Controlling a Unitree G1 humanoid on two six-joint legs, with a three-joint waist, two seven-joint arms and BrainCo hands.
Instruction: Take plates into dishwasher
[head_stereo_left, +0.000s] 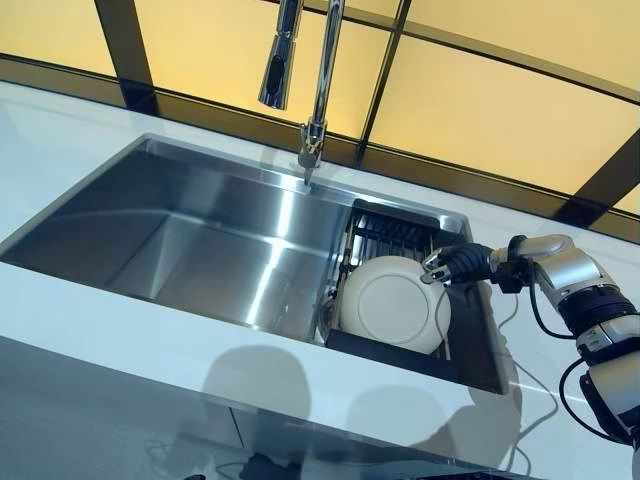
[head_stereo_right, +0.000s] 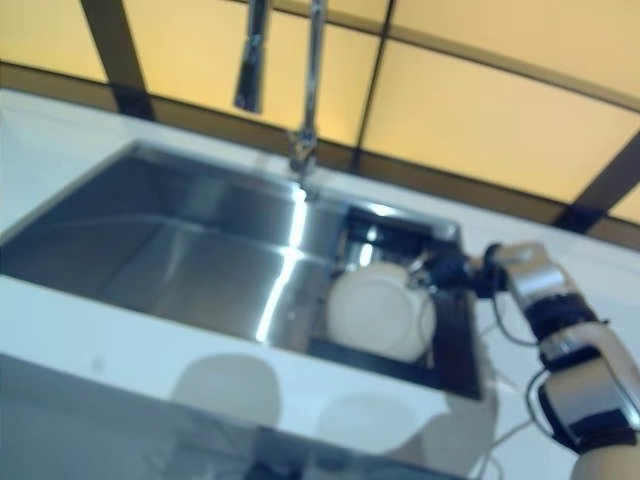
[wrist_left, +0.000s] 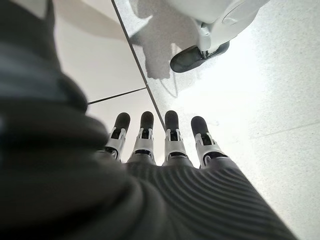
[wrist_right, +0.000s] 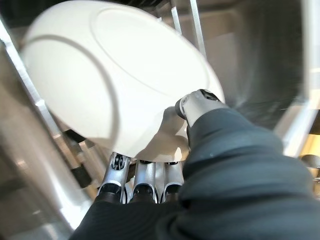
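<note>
White and round, the plate (head_stereo_left: 395, 303) stands tilted on its edge in the dark wire dish rack (head_stereo_left: 385, 237) that fills the right-hand end of the stainless steel sink (head_stereo_left: 200, 235), its underside with the raised foot ring facing out toward the room. The robot's right hand (head_stereo_left: 452, 264) has it by the upper right rim: in the right wrist view the thumb (wrist_right: 200, 102) presses on the plate's (wrist_right: 115, 75) back face while the fingers (wrist_right: 142, 175) run under the rim to the other side, so the hand is pinching the plate. Rack bars show just behind and beside the plate, and the plate's lower edge sits down among them.

To the left of the rack the sink's big basin is bare shining steel. 1 chrome tap (head_stereo_left: 318, 90) rises from the back rim of the sink, with its pull-out spray head (head_stereo_left: 279, 60) hanging over the basin. A white worktop (head_stereo_left: 120, 340) surrounds the sink, and amber glass panels (head_stereo_left: 480, 110) in dark frames run behind it.

The left hand (wrist_left: 160, 145) appears only in its own wrist view, fingers straight and relaxed, holding nothing, over a pale speckled floor (wrist_left: 270, 90).
</note>
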